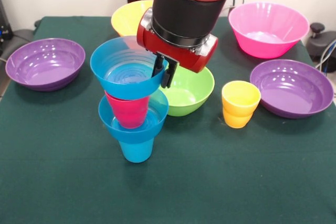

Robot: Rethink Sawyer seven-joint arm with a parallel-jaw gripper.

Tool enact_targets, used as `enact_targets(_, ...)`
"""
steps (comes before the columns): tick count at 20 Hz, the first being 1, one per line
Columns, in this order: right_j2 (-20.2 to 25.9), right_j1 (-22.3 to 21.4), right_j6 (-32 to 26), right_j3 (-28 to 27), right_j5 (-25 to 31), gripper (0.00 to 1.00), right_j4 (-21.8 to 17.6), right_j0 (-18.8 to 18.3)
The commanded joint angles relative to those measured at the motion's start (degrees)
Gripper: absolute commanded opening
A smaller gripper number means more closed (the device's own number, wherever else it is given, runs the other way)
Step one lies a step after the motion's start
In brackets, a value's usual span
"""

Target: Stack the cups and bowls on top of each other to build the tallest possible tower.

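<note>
Bright, even light from overhead; sharp across my whole table.

White glare spots sit inside the left purple bowl (45, 63), the right purple bowl (292, 87) and the pink bowl (268, 29), and pale rings of reflection show in the upper blue bowl (127, 66). Shadows on the green cloth (63, 171) are soft and short, hugging the yellow cup (240, 104) and the lime green bowl (189, 90). My arm's black casing (184, 9) reads dark with little detail. I see no blur or edge warping.
</note>
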Motion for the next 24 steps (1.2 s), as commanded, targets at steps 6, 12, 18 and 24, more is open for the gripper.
enact_targets(6,3.53,-0.40,2.67,6.40,-0.27,0.00,-0.66,-0.94)
enact_targets(12,3.81,-0.26,1.63,6.33,-0.92,0.00,-0.94,-1.57)
enact_targets(18,4.12,-0.07,3.43,7.18,-2.61,0.00,-0.49,-1.09)
enact_targets(24,4.21,3.11,3.78,2.41,-1.45,0.00,-0.85,-0.93)
